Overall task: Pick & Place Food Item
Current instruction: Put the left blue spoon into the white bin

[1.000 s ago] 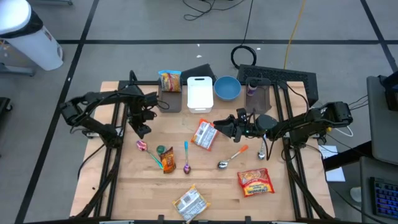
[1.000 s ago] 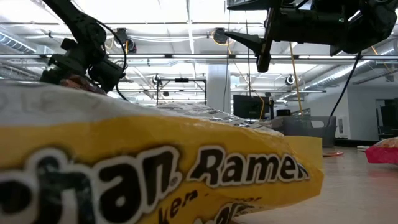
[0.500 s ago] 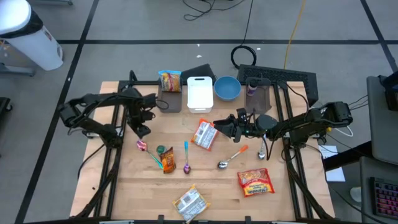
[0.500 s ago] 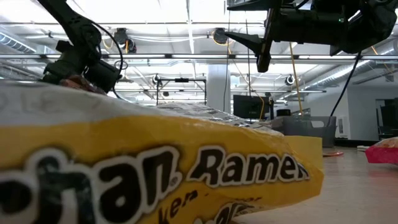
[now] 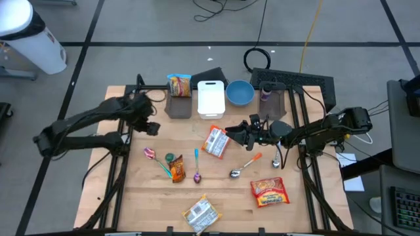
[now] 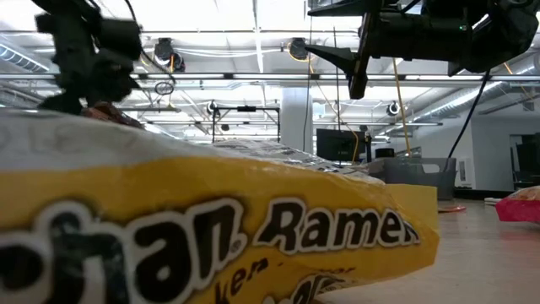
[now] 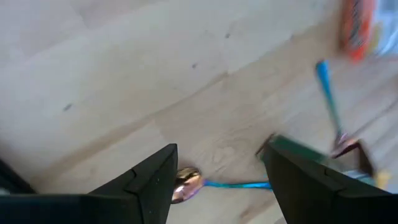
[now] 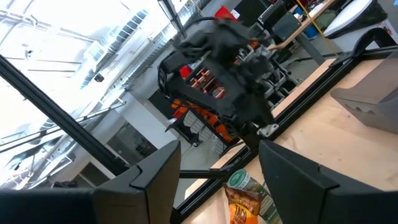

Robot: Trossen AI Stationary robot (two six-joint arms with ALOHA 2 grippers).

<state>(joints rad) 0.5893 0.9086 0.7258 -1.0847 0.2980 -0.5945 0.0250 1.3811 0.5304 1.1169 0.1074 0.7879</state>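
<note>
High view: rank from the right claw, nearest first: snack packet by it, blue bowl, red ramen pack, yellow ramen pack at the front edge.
1. Snack packet, just left of the right claw.
2. Blue bowl, at the back.
3. Red ramen pack, front right.
4. Yellow ramen pack, front edge.

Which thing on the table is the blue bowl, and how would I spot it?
Look along the far edge of the wooden table. Right of the white container sits the blue bowl. It is the only round, open dish; its neighbours are boxy or packets.
</note>
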